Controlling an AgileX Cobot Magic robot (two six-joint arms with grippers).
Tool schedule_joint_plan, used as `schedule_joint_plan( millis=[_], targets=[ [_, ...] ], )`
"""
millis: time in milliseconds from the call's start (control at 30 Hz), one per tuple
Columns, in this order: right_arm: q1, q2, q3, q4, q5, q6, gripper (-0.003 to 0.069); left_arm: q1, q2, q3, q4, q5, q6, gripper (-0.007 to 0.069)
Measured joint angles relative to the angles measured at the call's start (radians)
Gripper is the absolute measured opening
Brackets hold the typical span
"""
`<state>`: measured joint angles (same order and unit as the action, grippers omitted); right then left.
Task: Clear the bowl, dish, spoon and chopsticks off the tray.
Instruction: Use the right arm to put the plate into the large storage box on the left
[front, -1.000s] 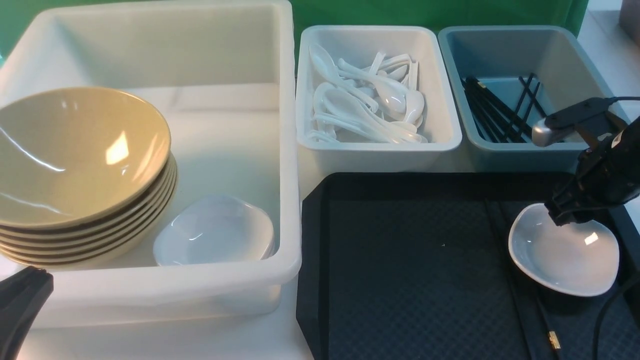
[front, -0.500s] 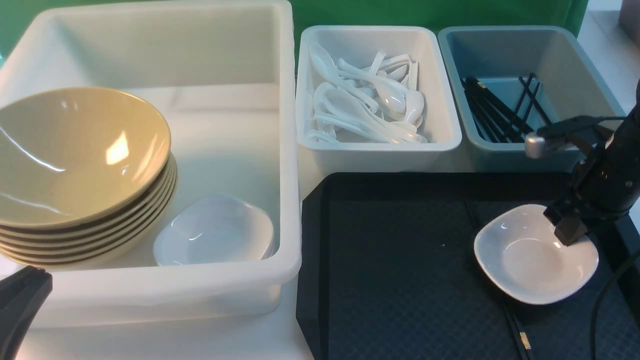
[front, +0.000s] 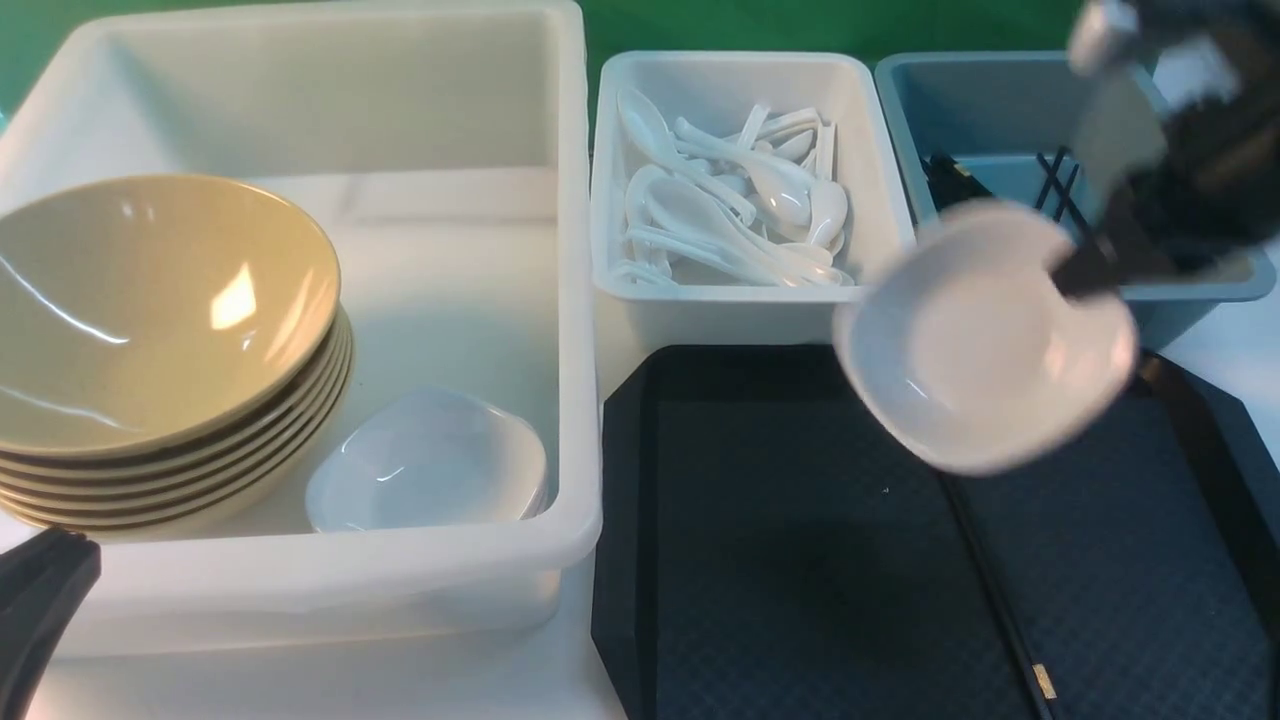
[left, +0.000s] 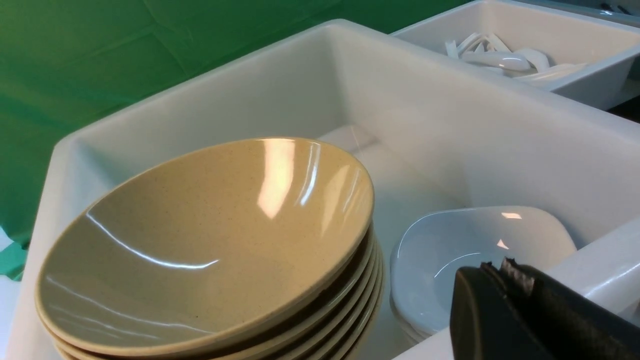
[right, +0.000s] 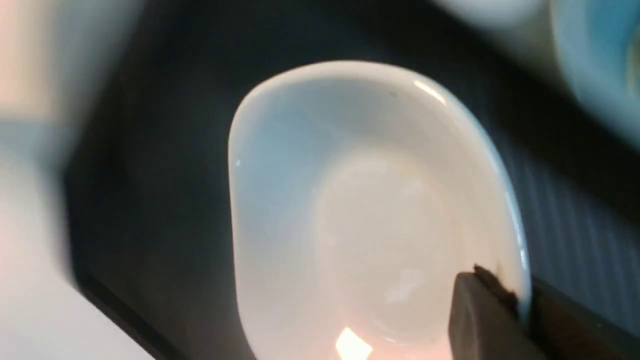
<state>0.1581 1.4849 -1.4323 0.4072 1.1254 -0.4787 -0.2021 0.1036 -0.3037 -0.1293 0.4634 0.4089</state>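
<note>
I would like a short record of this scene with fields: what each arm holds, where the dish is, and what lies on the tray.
right jaws: shut on the rim of the dish
dish position: in the air above the tray; picture blurred
left jaws: shut, empty, near the front rim of the white tub
on the tray: chopsticks
in the white tub: stack of tan bowls, white dishes
</note>
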Motion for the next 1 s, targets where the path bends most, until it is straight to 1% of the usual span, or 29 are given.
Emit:
schedule_joint_plan(
  millis=[33, 100, 167, 233, 300, 400, 467, 600, 667, 700, 833, 867, 933, 1000],
  targets=[
    [0.066, -0.008, -0.047, 0.056, -0.033, -0.009, 0.0074, 0.0, 0.0, 0.0, 0.001, -0.002, 0.0, -0.0008],
    [0.167, -0.004, -0.111, 0.098, -0.107, -0.018, 0.0074, 0.0, 0.0, 0.0, 0.001, -0.004, 0.0, -0.0008],
    [0.284, 0.018, -0.148, 0.122, -0.192, -0.039, 0.0074, 0.0, 0.0, 0.0, 0.001, -0.004, 0.0, -0.0008],
    [0.371, 0.049, -0.159, 0.132, -0.266, -0.057, 0.0074, 0.0, 0.0, 0.0, 0.002, -0.006, 0.0, -0.0008],
    [0.484, 0.128, -0.163, 0.138, -0.373, -0.118, 0.0074, 0.0, 0.0, 0.0, 0.002, -0.006, 0.0, -0.0008],
    [0.547, 0.218, -0.163, 0.139, -0.454, -0.182, 0.0074, 0.0, 0.0, 0.0, 0.003, -0.003, 0.0, -0.0008],
    [0.569, 0.291, -0.163, 0.139, -0.494, -0.205, 0.0076, 0.0, 0.0, 0.0, 0.003, 0.003, 0.0, -0.0008],
    [0.571, 0.387, -0.163, 0.136, -0.529, -0.209, 0.0103, -0.001, 0.0, 0.0, 0.003, 0.012, 0.0, -0.0008],
    [0.571, 0.412, -0.162, 0.136, -0.537, -0.189, 0.0149, -0.001, 0.0, 0.0, 0.003, 0.019, 0.0, -0.0008],
    [0.571, 0.418, -0.163, 0.136, -0.54, -0.161, 0.0209, -0.001, 0.0, 0.0, 0.003, 0.022, 0.0, -0.0008],
    [0.561, 0.409, -0.194, 0.122, -0.51, -0.111, 0.0332, -0.002, 0.0, 0.0, 0.004, 0.024, 0.0, -0.0008],
    [0.55, 0.399, -0.215, 0.11, -0.472, -0.082, 0.0374, -0.002, 0.0, 0.0, 0.004, 0.024, 0.0, -0.0008],
    [0.526, 0.378, -0.258, 0.078, -0.41, -0.03, 0.0406, -0.002, 0.0, 0.0, 0.004, 0.026, 0.0, -0.0008],
    [0.482, 0.341, -0.309, 0.022, -0.313, 0.053, 0.0421, -0.002, 0.0, 0.0, 0.004, 0.028, 0.0, -0.0008]
  ],
)
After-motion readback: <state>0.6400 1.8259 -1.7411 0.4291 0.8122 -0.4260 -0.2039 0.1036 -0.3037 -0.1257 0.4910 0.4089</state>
